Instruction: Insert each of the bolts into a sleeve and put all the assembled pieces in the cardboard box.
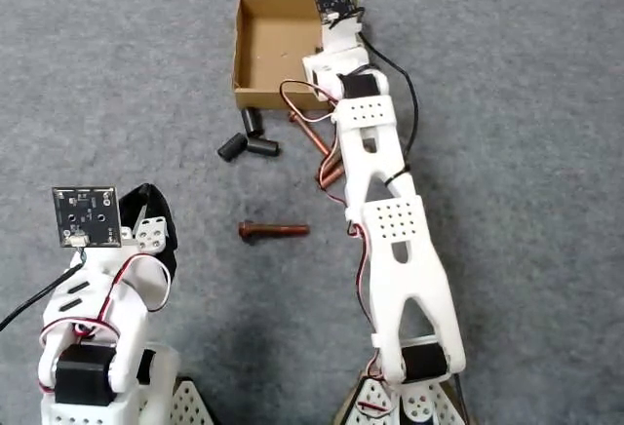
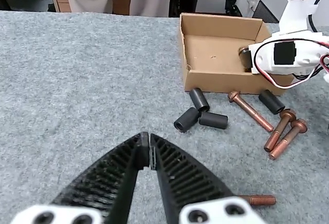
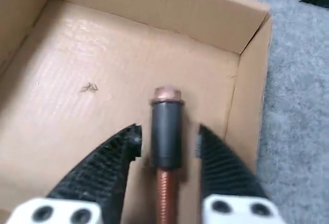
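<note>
Step in hand: drop-off of an assembled piece. My right claw [image 3: 167,131] hangs inside the shallow brown cardboard box [image 3: 154,3], jaws spread, gripping nothing. The copper-coloured bolt in its black cylindrical sleeve [image 3: 166,121] lies between them on the box floor, close to a box side wall, clear of both fingers. My left claw [image 2: 148,142] is closed on nothing, well away from the box over the grey felt table [image 2: 77,80]. Just outside the box: three loose black sleeves [image 2: 199,100] clustered, a fourth sleeve [image 2: 271,101] beside three bare copper bolts [image 2: 277,130]. One lone bolt [image 1: 273,231] sits farther from the box. Piece looks delivered, I judge. Next: raise right claw out of the box without snagging the wall, then fetch a bolt and sleeve; four pairs left.
</note>
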### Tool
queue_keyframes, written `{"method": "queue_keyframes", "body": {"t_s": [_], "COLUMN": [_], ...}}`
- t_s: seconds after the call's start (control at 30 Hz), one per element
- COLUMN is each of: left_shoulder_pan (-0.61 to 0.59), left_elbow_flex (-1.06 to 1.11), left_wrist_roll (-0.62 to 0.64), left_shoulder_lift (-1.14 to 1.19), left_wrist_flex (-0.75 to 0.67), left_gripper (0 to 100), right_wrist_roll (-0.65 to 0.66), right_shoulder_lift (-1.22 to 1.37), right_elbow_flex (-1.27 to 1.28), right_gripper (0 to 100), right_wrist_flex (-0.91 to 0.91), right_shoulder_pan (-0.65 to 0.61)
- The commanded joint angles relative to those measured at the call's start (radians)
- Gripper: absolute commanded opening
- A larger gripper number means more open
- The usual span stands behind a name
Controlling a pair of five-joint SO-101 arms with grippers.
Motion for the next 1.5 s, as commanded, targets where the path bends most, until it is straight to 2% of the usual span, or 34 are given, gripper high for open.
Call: {"method": "queue_keyframes", "body": {"t_s": [0.0,0.23,0.4,0.5,0.63,0.8,0.87,1.0,1.1,1.17,1.33,1.47], "left_shoulder_pan": [0.012,0.006,0.005,0.005,0.005,0.008,0.012,0.003,-0.04,-0.094,-0.206,-0.238], "left_elbow_flex": [-0.005,-0.008,-0.04,-0.084,-0.198,-0.325,-0.354,-0.381,-0.382,-0.382,-0.394,-0.393], "left_wrist_roll": [0.005,0.02,0.126,0.164,0.193,0.339,0.374,0.387,0.387,0.374,0.256,0.199], "left_shoulder_lift": [-0.001,-0.001,0.036,0.143,0.32,0.532,0.605,0.71,0.728,0.728,0.733,0.73], "left_wrist_flex": [-0.012,-0.012,-0.012,0.041,0.078,0.054,0.058,0.057,0.058,0.071,0.203,0.238], "left_gripper": [2,6,9,10,10,15,17,17,17,17,17,17], "right_wrist_roll": [0.008,0.008,0.015,0.06,0.13,0.201,0.209,0.218,0.35,0.459,0.713,0.773], "right_shoulder_lift": [-0.012,-0.054,-0.127,-0.236,-0.381,-0.542,-0.595,-0.72,-0.823,-0.888,-0.957,-0.957], "right_elbow_flex": [-0.051,-0.073,-0.245,-0.226,-0.232,-0.229,-0.214,-0.128,0.064,0.245,0.601,0.769], "right_gripper": [19.9,19.2,10.0,7.2,14.6,23.1,21.4,8.8,2.7,3.1,4.4,4.4], "right_wrist_flex": [-0.006,0.026,0.227,0.381,0.661,0.937,0.934,0.934,0.934,0.933,0.885,0.697], "right_shoulder_pan": [0.012,0.012,-0.005,-0.004,-0.01,-0.007,-0.001,-0.001,-0.035,-0.048,-0.159,-0.237]}}
